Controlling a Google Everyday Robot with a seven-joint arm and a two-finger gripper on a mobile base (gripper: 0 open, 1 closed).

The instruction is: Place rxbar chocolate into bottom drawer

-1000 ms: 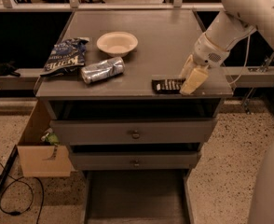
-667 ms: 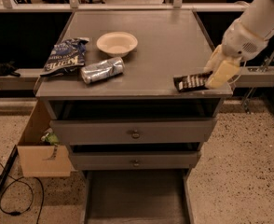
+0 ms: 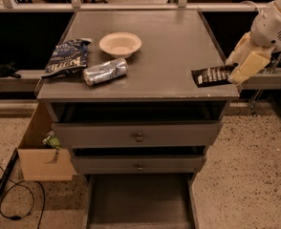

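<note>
The rxbar chocolate, a flat black wrapper with white lettering, is held level just above the cabinet top's right front corner. My gripper, with cream fingers, is shut on the bar's right end, at the cabinet's right edge. The bottom drawer is pulled out at the foot of the cabinet, a shallow grey tray with a bare floor, well below and left of the gripper.
On the cabinet top lie a dark-blue chip bag, a crushed silver can and a cream bowl. Two upper drawers with knobs sit slightly open. A cardboard box stands left; cables lie on the floor.
My gripper has carried the rxbar to the right, from the middle of the cabinet's right half to its right front corner.
</note>
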